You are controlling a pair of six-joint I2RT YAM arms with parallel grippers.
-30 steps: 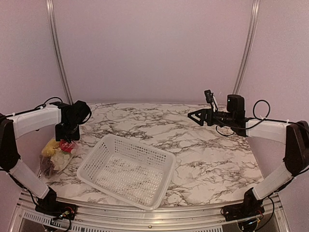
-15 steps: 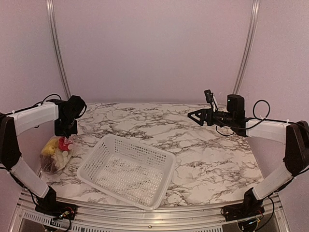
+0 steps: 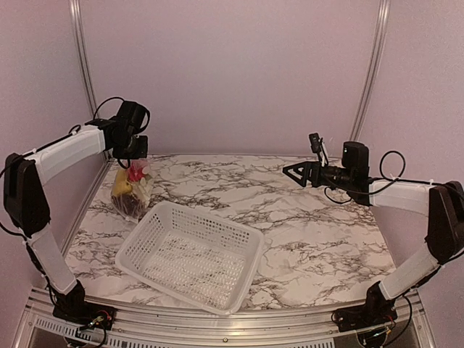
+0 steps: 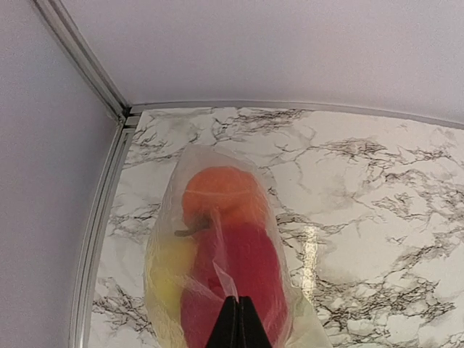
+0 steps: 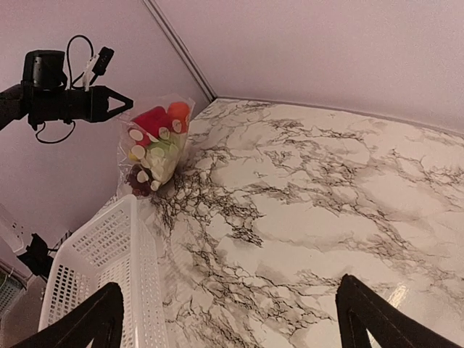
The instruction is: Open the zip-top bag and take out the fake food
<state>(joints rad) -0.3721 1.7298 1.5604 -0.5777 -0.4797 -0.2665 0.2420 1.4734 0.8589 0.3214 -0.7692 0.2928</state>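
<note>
The zip-top bag hangs from my left gripper, which is shut on the bag's top edge above the table's back left corner. Its bottom reaches down to about the basket's far corner. The fake food fills it: red and yellow pieces up high, dark purple grapes at the bottom. In the left wrist view the closed fingertips pinch a fold of the bag over orange, red and yellow pieces. My right gripper hovers open and empty at the right, pointing left toward the bag.
A white perforated basket lies tilted at the table's front centre, its far left corner just under the bag. It also shows at the lower left of the right wrist view. Walls and a metal rail close off the back left corner.
My left gripper has closed on the bag and carried it up from the table's left edge to the back left corner, where it now hangs. The right arm has stayed still.
</note>
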